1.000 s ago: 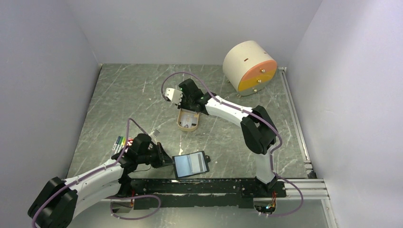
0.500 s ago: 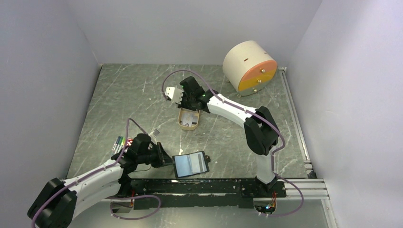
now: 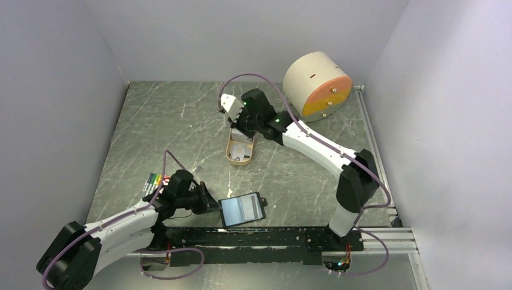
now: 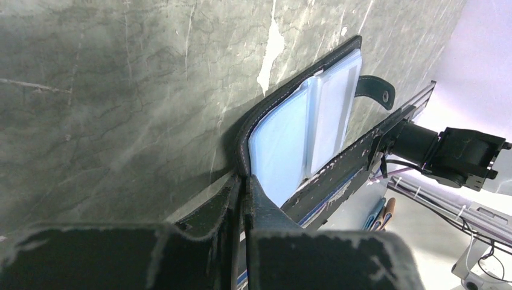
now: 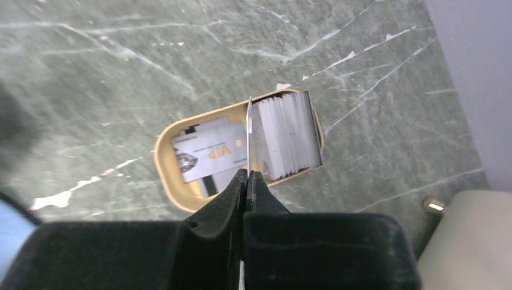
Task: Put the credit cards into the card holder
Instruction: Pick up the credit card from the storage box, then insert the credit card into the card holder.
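Card holder (image 3: 243,208): lies open, no card seen inside; left gripper (image 4: 243,184) clamped on its edge.
Right gripper (image 5: 247,176): pinching a single card (image 5: 248,124) above the tan tray (image 5: 164,172).
Credit cards (image 5: 288,136): the rest are stacked in the tray.

Soft, even light from overhead: the arms (image 3: 314,144) cast only faint shadows on the worktop (image 3: 169,121). The holder (image 4: 284,139) shines pale blue, and the far corner past it washes out. Left claw (image 4: 243,181) and right claw (image 5: 247,175) sit dark and blurred up close — the marble beyond is sharp.

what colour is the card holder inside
Pale blue inside the card holder; left wrist view shows it best.
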